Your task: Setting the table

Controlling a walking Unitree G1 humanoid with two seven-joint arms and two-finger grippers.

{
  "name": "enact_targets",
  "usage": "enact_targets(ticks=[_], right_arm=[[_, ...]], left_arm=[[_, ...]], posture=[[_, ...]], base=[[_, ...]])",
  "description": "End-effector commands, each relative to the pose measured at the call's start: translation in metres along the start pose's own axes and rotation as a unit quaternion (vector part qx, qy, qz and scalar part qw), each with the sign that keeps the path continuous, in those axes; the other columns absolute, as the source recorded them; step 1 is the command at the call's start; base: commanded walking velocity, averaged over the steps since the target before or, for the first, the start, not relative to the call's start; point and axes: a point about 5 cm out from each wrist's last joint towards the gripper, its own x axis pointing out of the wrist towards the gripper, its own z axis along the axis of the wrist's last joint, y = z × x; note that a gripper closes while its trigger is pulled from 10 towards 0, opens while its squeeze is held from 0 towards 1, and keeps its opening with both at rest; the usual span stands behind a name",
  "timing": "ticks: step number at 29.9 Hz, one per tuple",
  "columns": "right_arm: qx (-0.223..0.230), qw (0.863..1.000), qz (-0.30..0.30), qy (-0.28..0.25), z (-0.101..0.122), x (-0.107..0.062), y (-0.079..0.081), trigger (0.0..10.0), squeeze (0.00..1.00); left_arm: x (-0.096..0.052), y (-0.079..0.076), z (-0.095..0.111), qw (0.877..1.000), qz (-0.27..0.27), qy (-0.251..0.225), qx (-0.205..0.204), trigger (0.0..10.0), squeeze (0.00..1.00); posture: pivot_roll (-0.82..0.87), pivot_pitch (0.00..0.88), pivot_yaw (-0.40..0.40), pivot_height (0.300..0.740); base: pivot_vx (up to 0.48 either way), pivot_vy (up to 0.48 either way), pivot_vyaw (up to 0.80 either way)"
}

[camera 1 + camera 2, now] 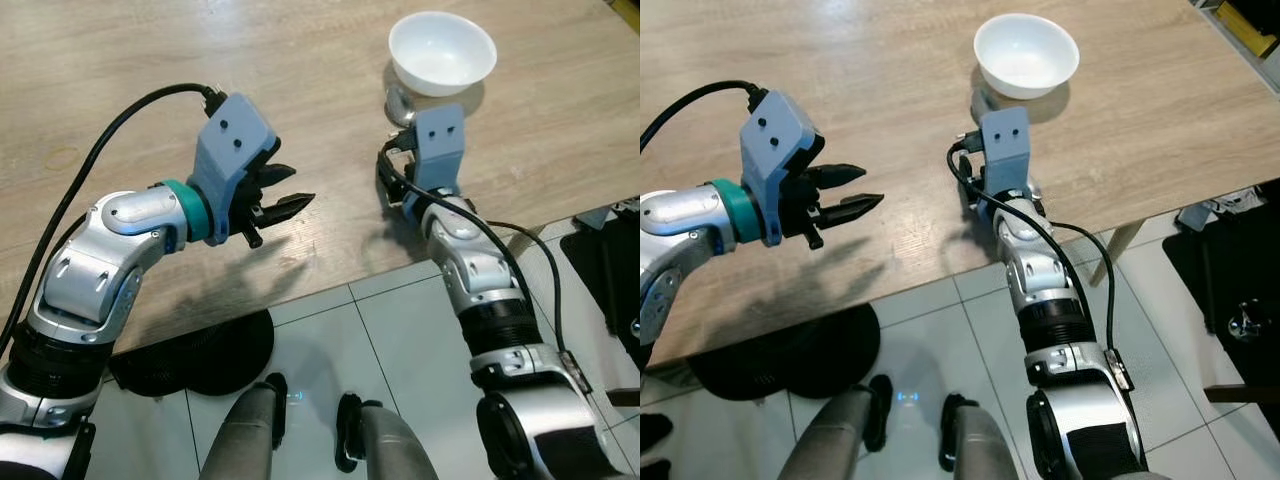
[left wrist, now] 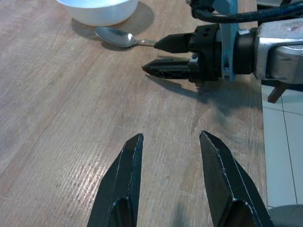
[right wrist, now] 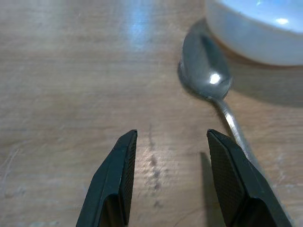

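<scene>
The left arm is bending at the elbow and reaching out over the near part of the wooden table [image 1: 150, 60], its blue wrist housing tipped so the left gripper [image 1: 283, 193] is pointing toward the robot's right, hanging above the boards without touching them. Its two black fingers [image 2: 124, 182] are standing parted, with bare wood showing between them and nothing held.

Further right, the right arm is stretching forward from the table's near edge, forearm nearly straight, with the right gripper [image 3: 171, 158] lying low over the tabletop and pointing at the bowl. Its fingers are also spread apart and gripping nothing. One finger is sitting just beside the handle of a metal spoon [image 3: 208, 75]; whether it is touching the handle cannot be told.

The head cameras are hiding most of the spoon behind the right wrist housing, showing just a glint of it below the bowl. The left wrist view is showing the spoon from the side, its bowl end lying next to the white bowl [image 1: 442, 52] and its handle running toward the right gripper's tips. The right wrist view is giving the closest look: the spoon is shiny, lying flat with its hollow facing up.

The white bowl is sitting upright and empty on the table, beyond the right gripper.
</scene>
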Motion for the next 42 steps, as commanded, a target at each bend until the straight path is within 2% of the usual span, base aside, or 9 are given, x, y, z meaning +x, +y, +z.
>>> enact_targets(ticks=[1,8,14,21,27,28,29,30,42], right_arm=[[0.008,1.0,-0.013,0.0,-0.002,0.002,-0.003,10.0,0.0],[-0.001,0.999,-0.033,0.01,-0.002,0.009,-0.009,10.0,0.0],[-0.037,0.997,-0.046,0.053,-0.011,0.017,-0.026,10.0,0.0],[-0.043,0.993,-0.078,0.074,-0.014,0.018,-0.04,10.0,0.0],[-0.021,0.988,-0.012,0.149,-0.035,0.014,-0.033,10.0,0.0],[-0.007,0.986,0.004,0.166,-0.042,0.012,-0.031,4.4,0.0],[0.002,0.985,0.013,0.175,-0.046,0.011,-0.03,4.4,0.0],[0.013,0.982,0.028,0.187,-0.052,0.008,-0.028,0.0,0.0],[0.066,0.963,0.091,0.244,-0.081,-0.007,-0.02,0.0,0.0]], left_arm=[[0.0,-0.004,-0.004,1.0,-0.01,0.007,-0.005,10.0,0.0],[0.0,-0.005,-0.005,1.0,-0.009,0.009,-0.007,10.0,0.0],[-0.003,-0.007,-0.009,1.0,-0.008,0.014,-0.013,10.0,0.0],[-0.004,-0.008,-0.01,1.0,-0.003,0.014,-0.016,10.0,0.0],[-0.005,-0.008,-0.011,1.0,-0.001,0.016,-0.02,10.0,0.0],[-0.005,-0.008,-0.011,1.0,-0.001,0.016,-0.021,10.0,0.0],[-0.005,-0.008,-0.011,1.0,-0.001,0.016,-0.022,10.0,0.0],[-0.005,-0.008,-0.011,1.0,-0.001,0.016,-0.022,10.0,0.0],[-0.004,-0.006,-0.011,1.0,0.006,0.015,-0.024,10.0,0.0]], posture=[[0.16,0.203,0.068,0.74],[0.17,0.202,0.067,0.74],[0.17,0.2,0.061,0.74],[0.17,0.2,0.059,0.74],[0.16,0.2,0.061,0.74],[0.16,0.201,0.062,0.74],[0.16,0.201,0.062,0.74],[0.16,0.201,0.062,0.74],[0.15,0.202,0.061,0.74]], base=[[0.0,0.0,0.0],[0.0,0.0,0.0],[0.0,0.0,0.0],[0.0,0.0,0.0],[0.0,0.0,0.0],[0.0,0.0,0.0],[0.0,0.0,0.0],[0.0,0.0,0.0],[0.0,0.0,0.0]])
